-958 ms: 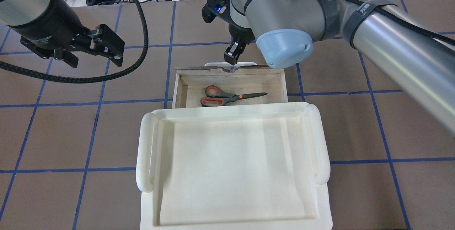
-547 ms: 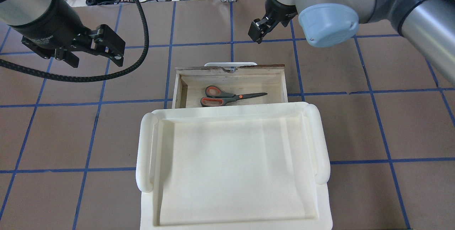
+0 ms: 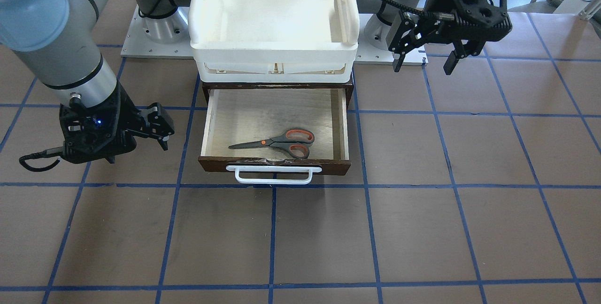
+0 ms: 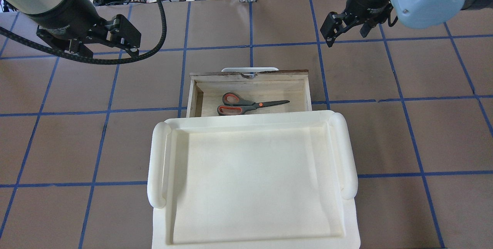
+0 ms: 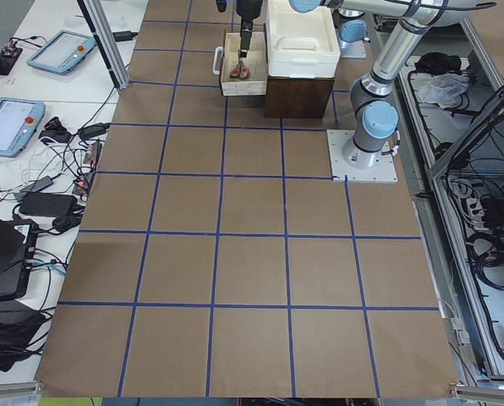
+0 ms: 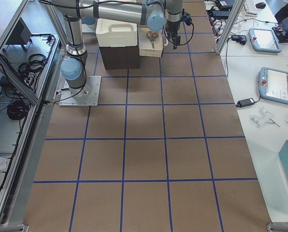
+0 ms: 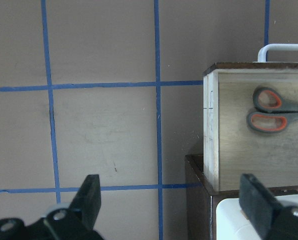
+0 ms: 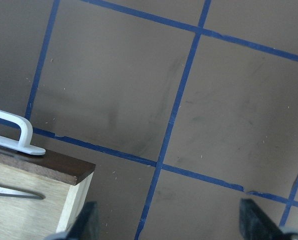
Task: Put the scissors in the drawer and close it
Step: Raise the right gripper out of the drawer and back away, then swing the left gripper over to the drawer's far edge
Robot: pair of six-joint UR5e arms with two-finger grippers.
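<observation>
The scissors [image 3: 272, 142] lie flat on the pale floor of the drawer [image 3: 344, 120], close behind its front board, blades pointing towards the robot's right and finger loops towards its left. That half of the job looks done. The drawer itself stands pulled well out from the dark cabinet [image 3: 204, 89] under the white tray [image 3: 272, 50], so the step in hand is to close it. Both arms hang apart from it. The right pincer [image 3: 162, 128] is off to the drawer's side near the front corner, released with its fingers spread wide and nothing between them. The left pincer [image 3: 422, 66] hovers back beside the tray, likewise released and empty. The right one seems better placed for the push. To do it well, I would bring it round in front of the white handle [image 3: 273, 175], low over the bench [image 3: 422, 224]. It should meet the front board near its middle and press straight towards the cabinet. An off-centre push could skew the drawer in its runners and jam it. The scissors sit below the rim, so they should not catch. The top edge of the front board looks chipped at the middle, so contact lower down, at the handle, is safer.
</observation>
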